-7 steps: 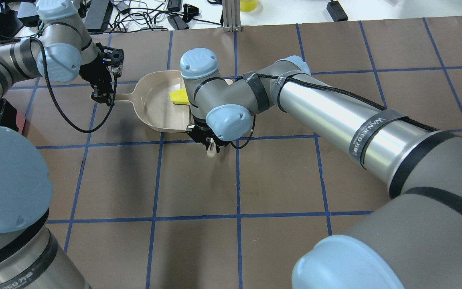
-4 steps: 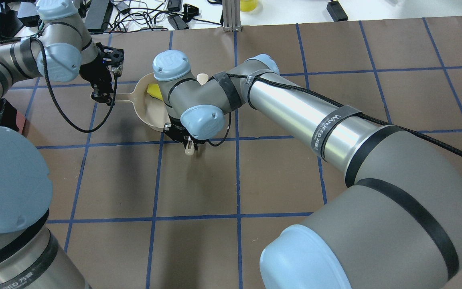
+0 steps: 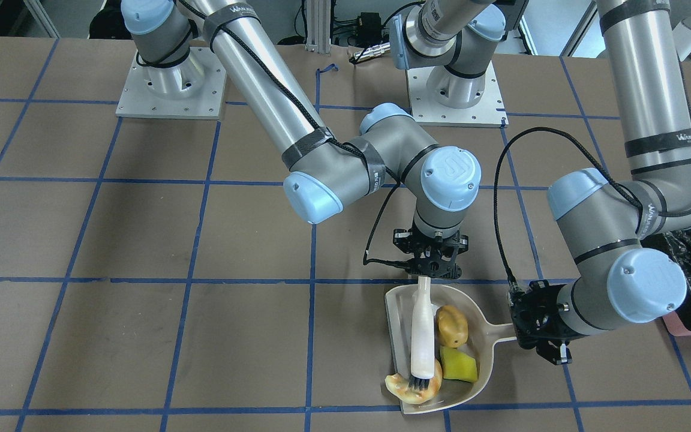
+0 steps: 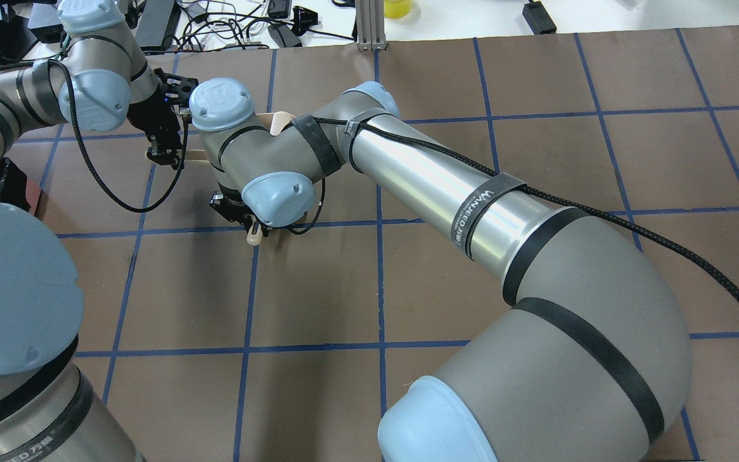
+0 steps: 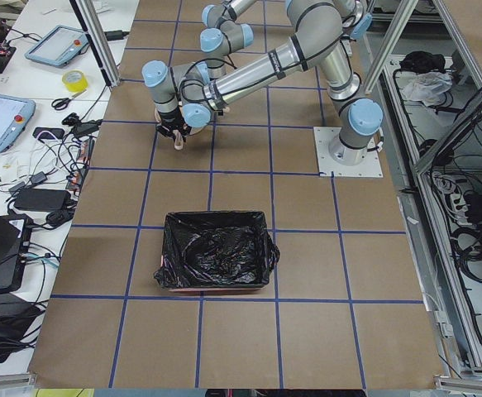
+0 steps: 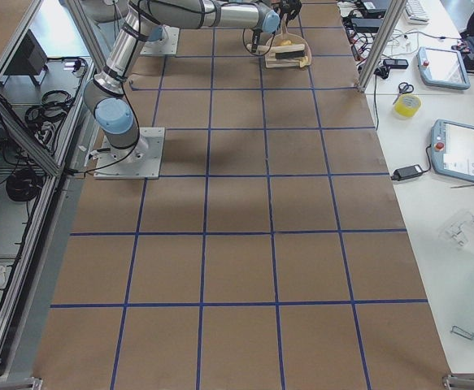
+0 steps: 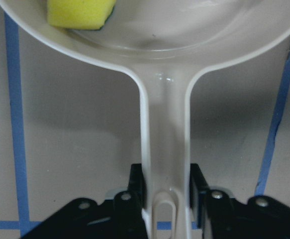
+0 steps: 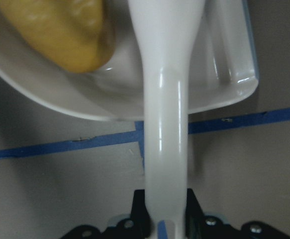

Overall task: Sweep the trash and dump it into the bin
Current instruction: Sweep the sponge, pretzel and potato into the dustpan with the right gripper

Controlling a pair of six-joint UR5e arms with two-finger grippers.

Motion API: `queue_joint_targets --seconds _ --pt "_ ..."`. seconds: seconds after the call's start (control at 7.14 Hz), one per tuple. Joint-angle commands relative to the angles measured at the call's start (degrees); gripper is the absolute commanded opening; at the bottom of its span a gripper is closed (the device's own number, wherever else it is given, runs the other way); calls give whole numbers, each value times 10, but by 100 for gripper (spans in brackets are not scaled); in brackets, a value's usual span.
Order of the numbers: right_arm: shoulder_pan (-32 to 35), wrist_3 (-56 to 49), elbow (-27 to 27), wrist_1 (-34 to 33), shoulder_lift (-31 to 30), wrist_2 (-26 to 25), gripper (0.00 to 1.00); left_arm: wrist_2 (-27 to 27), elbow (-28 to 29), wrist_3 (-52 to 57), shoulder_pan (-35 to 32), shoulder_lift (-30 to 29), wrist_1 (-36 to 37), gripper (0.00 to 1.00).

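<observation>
Our right end effector [image 3: 432, 267] farther across the dustpan [image 3: 483, 345], clenching the brush [image 3: 421, 336], bristles pointing away onto shrimp piece [image 3: 399, 389], left end effector [image 3: 522, 330] clamping dustpan handle.

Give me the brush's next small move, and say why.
Probably a short stroke toward the handle side of the dustpan: the brush in the right hand has its bristles on the shrimp piece, which straddles the pan's open lip, while the potato lump and yellow wedge lie inside.

Right tool [image 3: 427, 275] and brush [image 3: 421, 336] farther left over the dustpan [image 3: 482, 339], toward its handle [image 3: 499, 330].
</observation>
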Motion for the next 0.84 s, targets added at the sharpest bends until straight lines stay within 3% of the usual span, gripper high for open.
queue_joint_targets --seconds 0.0,0.7 --pt "16 26 -10 -1 3 1 0 -2 -1 0 0 0 0 32" --pt "-28 -76 -6 180 -85 -50 0 -4 2 5 6 1 0 30"
